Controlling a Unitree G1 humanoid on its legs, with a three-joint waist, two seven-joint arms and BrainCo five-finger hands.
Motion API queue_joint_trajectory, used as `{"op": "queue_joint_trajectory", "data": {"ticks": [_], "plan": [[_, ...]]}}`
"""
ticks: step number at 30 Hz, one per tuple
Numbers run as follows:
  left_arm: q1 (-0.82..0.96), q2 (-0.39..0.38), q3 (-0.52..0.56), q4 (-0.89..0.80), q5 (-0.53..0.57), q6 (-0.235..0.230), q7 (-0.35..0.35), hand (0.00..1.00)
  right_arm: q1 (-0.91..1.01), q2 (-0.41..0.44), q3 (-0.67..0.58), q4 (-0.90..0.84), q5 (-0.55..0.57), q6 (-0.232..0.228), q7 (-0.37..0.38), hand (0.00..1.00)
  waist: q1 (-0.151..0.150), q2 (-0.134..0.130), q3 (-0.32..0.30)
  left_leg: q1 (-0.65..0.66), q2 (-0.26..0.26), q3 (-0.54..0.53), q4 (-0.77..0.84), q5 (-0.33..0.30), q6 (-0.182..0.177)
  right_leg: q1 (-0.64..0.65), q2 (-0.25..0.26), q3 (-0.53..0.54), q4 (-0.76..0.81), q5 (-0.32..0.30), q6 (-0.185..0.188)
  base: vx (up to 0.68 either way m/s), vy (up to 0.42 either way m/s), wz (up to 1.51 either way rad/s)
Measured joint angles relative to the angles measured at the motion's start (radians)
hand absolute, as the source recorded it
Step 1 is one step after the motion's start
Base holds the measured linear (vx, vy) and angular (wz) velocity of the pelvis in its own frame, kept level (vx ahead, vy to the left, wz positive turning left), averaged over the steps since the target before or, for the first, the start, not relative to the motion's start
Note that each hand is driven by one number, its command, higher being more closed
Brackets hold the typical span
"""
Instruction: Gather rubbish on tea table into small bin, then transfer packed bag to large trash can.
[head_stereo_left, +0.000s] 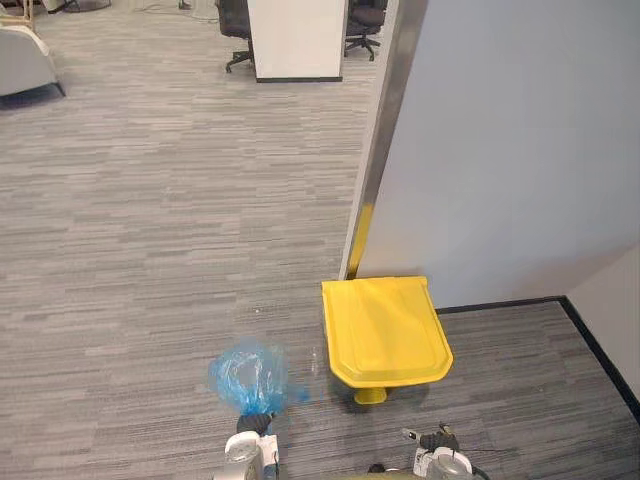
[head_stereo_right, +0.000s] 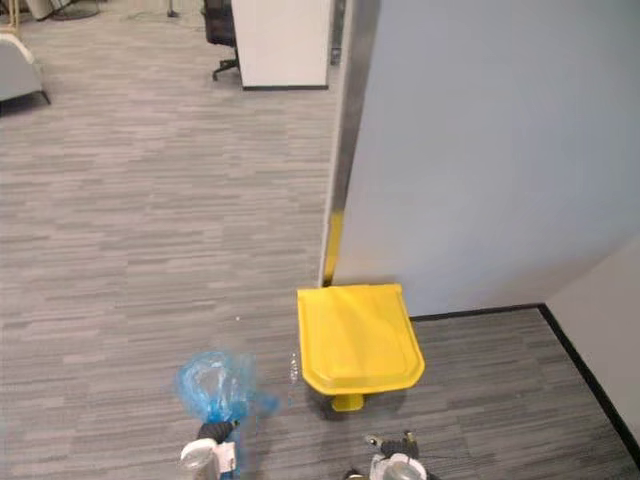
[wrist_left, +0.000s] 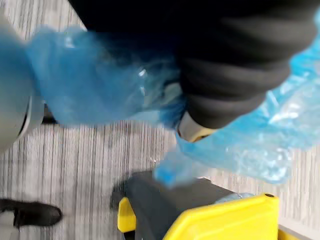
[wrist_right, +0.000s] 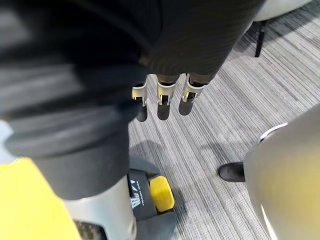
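Note:
A crumpled blue plastic bag (head_stereo_left: 247, 376) hangs above the carpet, just left of the large trash can. My left hand (head_stereo_left: 253, 424) is shut on the bag's top. In the left wrist view the blue bag (wrist_left: 95, 85) bunches round my curled fingers (wrist_left: 192, 131). The trash can's yellow lid (head_stereo_left: 385, 330) is closed, over a dark body (wrist_left: 165, 205). My right hand (wrist_right: 161, 97) hangs open and holds nothing, above the can's yellow foot pedal (wrist_right: 161, 193). It shows low in the left eye view, with the right hand (head_stereo_left: 436, 440) in front of the can.
A grey partition wall (head_stereo_left: 510, 150) with a metal edge post (head_stereo_left: 385, 130) rises right behind the can. A black baseboard (head_stereo_left: 600, 350) runs along the right. Office chairs (head_stereo_left: 235, 30) and a white cabinet (head_stereo_left: 297, 38) stand far off. Open carpet (head_stereo_left: 150, 220) lies to the left.

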Motion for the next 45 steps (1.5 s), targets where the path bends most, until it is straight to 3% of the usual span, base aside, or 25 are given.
{"op": "queue_joint_trajectory", "data": {"ticks": [7,10,12,14,16,18,19,20,21,23,27,33,45], "plan": [[0.002,0.022,0.003,0.022,0.007,-0.001,0.001,1.0,-0.022,-0.008,0.004,0.041,-0.001,0.001,0.0,0.0,0.002,-0.003,0.001,0.033,-0.008,0.036,-0.039,0.01,-0.001,-0.016,0.008,0.038,0.013,0.012,-0.006,-0.03,0.019,-0.19],[-0.01,0.019,0.011,0.021,0.006,-0.001,0.001,1.0,-0.039,-0.008,0.021,0.033,-0.001,-0.002,0.0,0.0,0.007,-0.008,0.033,0.034,-0.002,0.054,-0.023,-0.02,0.014,-0.136,-0.007,0.064,0.265,-0.033,-0.005,-0.11,-0.002,-0.26],[-0.022,0.02,0.022,0.008,0.006,-0.002,0.002,1.0,-0.043,-0.012,0.02,0.003,-0.001,-0.003,-0.001,0.0,0.005,-0.021,0.071,0.071,0.001,0.044,0.019,-0.061,0.02,-0.264,-0.038,0.055,0.581,-0.022,-0.022,-0.13,-0.012,0.04],[-0.022,0.027,0.027,0.006,0.006,-0.001,0.004,1.0,-0.038,-0.008,0.022,-0.004,-0.002,-0.003,-0.001,0.0,0.005,-0.04,0.071,0.095,0.013,0.034,0.053,-0.088,0.021,-0.32,-0.048,0.034,0.681,-0.043,-0.032,0.03,-0.025,0.16],[-0.023,0.025,0.026,0.006,0.005,-0.001,0.003,1.0,-0.04,-0.01,0.025,-0.004,-0.004,-0.002,-0.001,0.0,0.003,-0.043,0.072,0.107,0.023,0.025,0.061,-0.098,0.021,-0.356,-0.048,-0.028,0.596,-0.05,-0.032,0.12,-0.049,0.17],[-0.023,0.021,0.026,0.006,0.005,-0.001,0.004,1.0,-0.043,-0.012,0.021,-0.003,-0.003,-0.002,-0.002,0.0,-0.002,-0.041,0.073,0.108,0.036,0.007,0.078,-0.123,-0.002,-0.364,-0.019,-0.051,0.399,-0.025,-0.03,0.27,-0.149,0.21],[-0.023,0.021,0.026,0.006,0.005,-0.001,0.004,1.0,-0.043,-0.012,0.02,-0.003,-0.003,-0.002,-0.002,0.0,-0.002,-0.041,0.074,0.108,0.036,0.007,0.078,-0.123,-0.002,-0.363,-0.019,-0.051,0.397,-0.025,-0.03,0.33,-0.188,0.38],[-0.023,0.019,0.026,0.006,0.005,0.0,0.004,1.0,-0.033,-0.009,0.017,0.0,-0.002,0.0,-0.002,0.0,-0.004,-0.044,0.074,0.117,0.038,-0.02,0.097,-0.151,-0.016,-0.303,-0.015,-0.053,0.331,-0.009,-0.023,0.36,-0.202,0.34],[-0.04,0.009,0.026,0.011,0.006,0.0,0.004,1.0,-0.032,-0.014,0.005,0.0,-0.003,0.0,0.0,0.0,-0.001,-0.036,0.092,0.132,0.052,-0.046,0.128,-0.181,-0.044,-0.242,0.007,-0.059,0.287,0.019,-0.057,0.33,-0.159,0.4],[-0.048,-0.011,0.024,0.001,0.006,-0.005,0.0,1.0,-0.052,-0.015,-0.031,-0.003,-0.003,0.0,-0.003,0.0,0.002,-0.009,0.116,0.126,0.072,-0.093,0.161,-0.179,-0.054,-0.263,0.015,-0.075,0.389,-0.043,-0.094,0.29,-0.168,0.18],[-0.056,-0.022,0.023,0.003,0.006,-0.007,-0.002,1.0,-0.04,-0.011,-0.042,-0.007,-0.006,0.0,-0.001,0.0,0.004,-0.012,0.117,0.137,0.092,-0.129,0.186,-0.18,-0.054,-0.256,0.002,-0.106,0.488,-0.129,-0.101,0.19,-0.118,0.3],[-0.065,-0.025,0.058,0.012,0.007,-0.001,0.0,1.0,-0.042,-0.012,-0.005,-0.007,-0.037,0.011,-0.002,0.0,0.02,-0.021,0.113,0.091,0.107,-0.139,0.216,-0.18,-0.054,-0.257,0.013,-0.101,0.446,-0.126,-0.095,0.05,-0.015,0.1],[-0.053,-0.024,0.047,0.008,0.006,-0.001,0.0,1.0,-0.031,-0.007,0.021,-0.011,-0.037,0.007,-0.001,0.0,0.018,-0.035,0.093,0.108,0.09,-0.132,0.211,-0.18,-0.055,-0.251,-0.005,-0.087,0.457,-0.118,-0.086,-0.03,0.013,0.0]]}}
